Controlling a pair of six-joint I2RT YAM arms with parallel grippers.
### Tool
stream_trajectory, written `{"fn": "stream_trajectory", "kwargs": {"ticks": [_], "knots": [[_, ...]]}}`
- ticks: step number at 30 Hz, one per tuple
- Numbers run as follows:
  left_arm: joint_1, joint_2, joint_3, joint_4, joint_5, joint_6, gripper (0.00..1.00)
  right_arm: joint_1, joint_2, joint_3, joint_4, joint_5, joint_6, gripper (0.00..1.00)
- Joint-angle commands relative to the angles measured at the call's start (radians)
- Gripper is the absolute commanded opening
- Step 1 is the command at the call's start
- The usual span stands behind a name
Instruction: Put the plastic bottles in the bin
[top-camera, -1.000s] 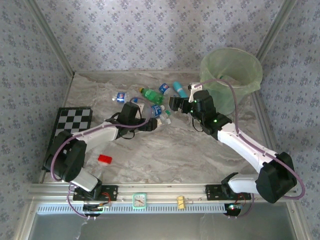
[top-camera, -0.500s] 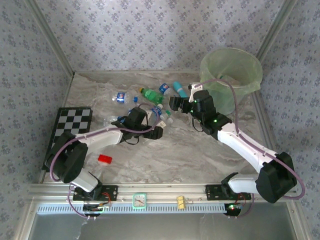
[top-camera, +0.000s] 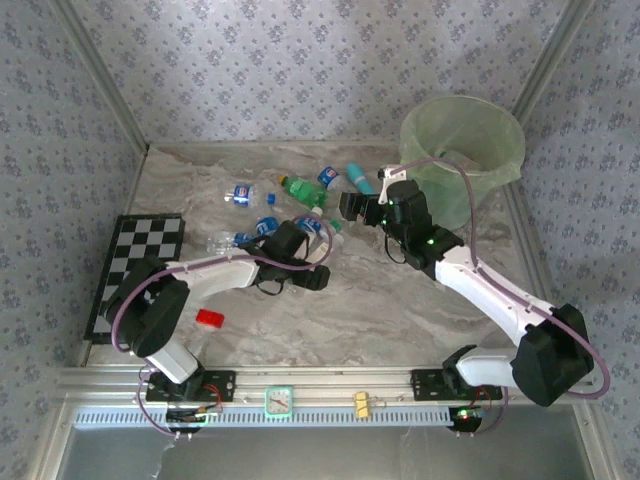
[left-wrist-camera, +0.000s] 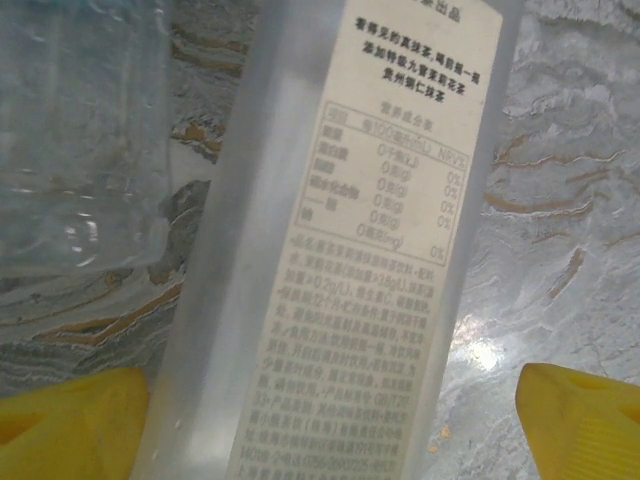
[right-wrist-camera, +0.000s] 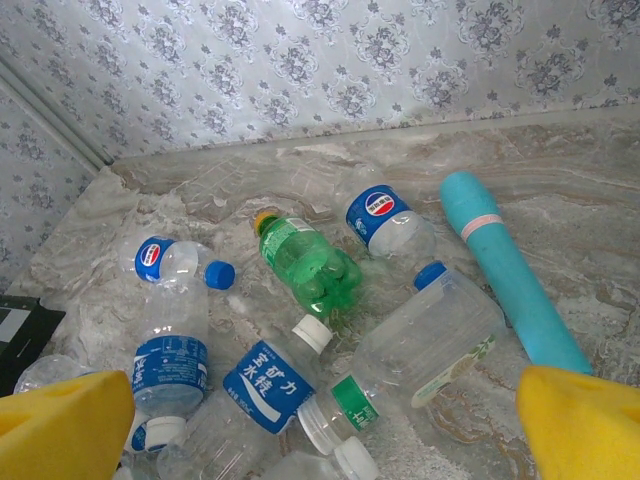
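Between the spread fingers of our left gripper (left-wrist-camera: 320, 430) lies a clear bottle (left-wrist-camera: 350, 200), its white label a Chinese nutrition table. Our right gripper (right-wrist-camera: 325, 425) gapes empty over a Pepsi-logo bottle (right-wrist-camera: 385, 215); the bin (top-camera: 465, 140) stands far right.

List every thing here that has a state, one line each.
Bin: upright, open-topped.
Green bottle: lying down, capped.
Clear bottle: lying down, ungripped.
Left pincer: open, straddling the clear bottle.
Right pincer: open, empty.
Teal tube: lying flat.
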Motion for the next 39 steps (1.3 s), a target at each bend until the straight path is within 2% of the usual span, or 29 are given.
{"fn": "stream_trajectory", "kwargs": {"ticks": [1,8,13,15,20,32,39], "knots": [[-0.024,0.025,0.039,-0.052,-0.064,0.049,0.92,-0.007,-0.010,-0.012,-0.003,0.019,0.015,1.00],[-0.039,0.070,0.056,-0.044,-0.084,0.069,0.80,-0.010,-0.008,-0.011,-0.007,0.013,0.021,1.00],[-0.042,0.073,0.059,-0.034,-0.084,0.079,0.62,-0.013,-0.009,-0.004,-0.016,0.011,0.022,1.00],[-0.043,0.051,0.049,-0.009,-0.076,0.076,0.58,-0.015,-0.010,0.000,-0.018,0.010,0.022,1.00],[-0.042,-0.055,-0.009,0.121,-0.061,0.048,0.56,-0.028,-0.009,0.007,-0.017,-0.030,0.038,1.00],[-0.020,-0.215,-0.107,0.479,-0.029,-0.047,0.56,-0.041,0.088,0.077,0.062,-0.415,0.075,1.00],[0.001,-0.240,-0.125,0.583,0.005,-0.087,0.56,-0.029,0.149,0.096,0.058,-0.449,0.077,0.98]]}}
